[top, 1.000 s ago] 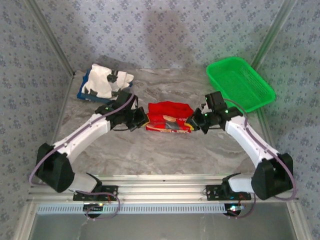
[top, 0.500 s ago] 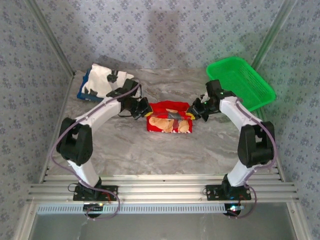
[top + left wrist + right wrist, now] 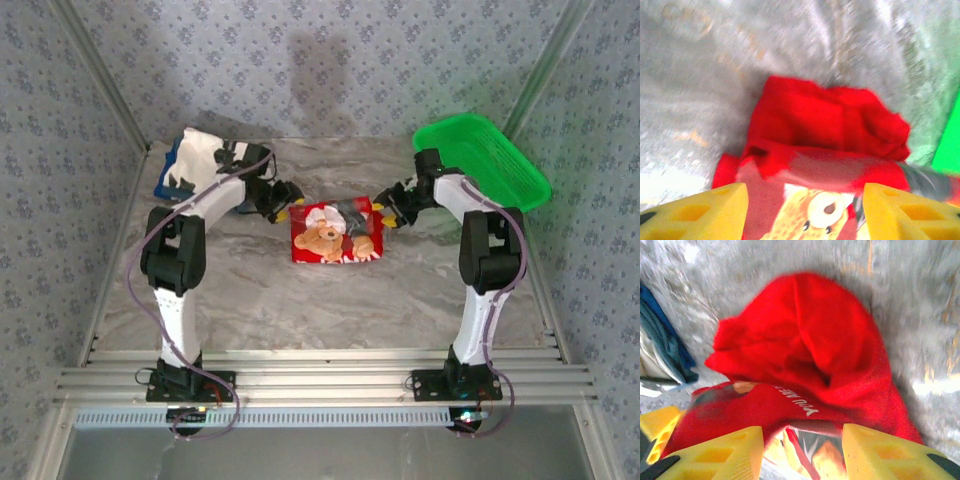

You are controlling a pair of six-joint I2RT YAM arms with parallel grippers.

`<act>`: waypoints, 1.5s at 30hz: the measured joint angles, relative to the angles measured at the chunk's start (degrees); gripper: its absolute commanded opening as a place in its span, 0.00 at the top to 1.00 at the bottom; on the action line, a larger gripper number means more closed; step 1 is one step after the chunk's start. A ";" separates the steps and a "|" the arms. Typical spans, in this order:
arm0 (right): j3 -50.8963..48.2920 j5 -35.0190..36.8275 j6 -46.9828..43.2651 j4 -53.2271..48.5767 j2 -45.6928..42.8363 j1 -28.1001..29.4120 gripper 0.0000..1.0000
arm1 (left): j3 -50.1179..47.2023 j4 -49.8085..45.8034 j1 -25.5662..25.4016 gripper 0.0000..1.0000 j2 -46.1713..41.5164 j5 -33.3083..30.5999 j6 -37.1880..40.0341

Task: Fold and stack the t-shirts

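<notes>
The red t-shirt (image 3: 335, 232) lies folded at the table's middle, its bear print facing up. My left gripper (image 3: 288, 207) stands open at the shirt's far left corner, and my right gripper (image 3: 378, 210) stands open at its far right corner. In the left wrist view the yellow fingers (image 3: 695, 210) are spread wide over the bear print of the red t-shirt (image 3: 825, 120), gripping nothing. In the right wrist view the open right gripper (image 3: 802, 455) hovers over the rumpled red t-shirt (image 3: 805, 340). The white t-shirt (image 3: 205, 160) with black marks lies bunched at the far left.
The white shirt rests on folded blue cloth (image 3: 163, 187) at the far left. A green mesh basket (image 3: 480, 165) stands at the far right, close behind my right arm. Patterned walls close in the table on three sides.
Both arms swung away from me, carrying the red shirt's edge over so the bear print faces up. Both grippers then opened and let the cloth go.
</notes>
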 measured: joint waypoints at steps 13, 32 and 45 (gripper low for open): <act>-4.46 1.33 -1.22 1.75 -6.34 -0.74 0.57 | 0.33 1.22 -0.48 0.36 -2.93 -0.22 3.76; -4.57 13.64 -9.03 -1.16 -1.90 9.44 0.76 | -30.14 18.78 -2.25 0.24 -12.70 -5.60 1.38; -7.82 13.90 -9.09 0.96 0.83 8.76 0.81 | -28.94 23.61 -4.81 0.20 -8.76 -8.72 -4.46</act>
